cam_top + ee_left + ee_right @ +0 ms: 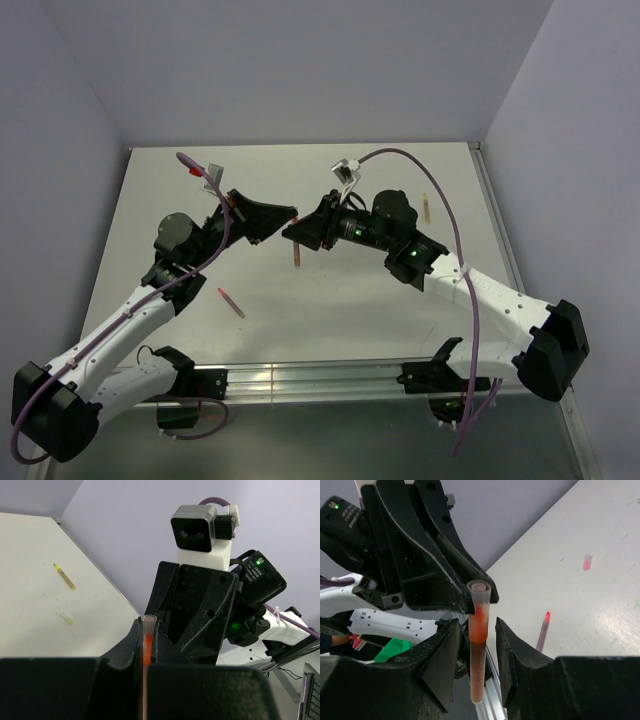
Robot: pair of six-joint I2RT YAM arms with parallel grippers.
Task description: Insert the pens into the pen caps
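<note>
Right gripper (476, 626) gapes around your pen (476, 672), not touching; left gripper (148, 630) pinches the cap (479, 597), so the seated pen hangs from it, likely testing the fit.

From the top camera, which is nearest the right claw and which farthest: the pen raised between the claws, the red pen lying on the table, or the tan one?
1. The raised pen: hangs right at the right gripper.
2. The red pen: lying left of centre on the table.
3. The tan pen: far right side, farthest.
</note>
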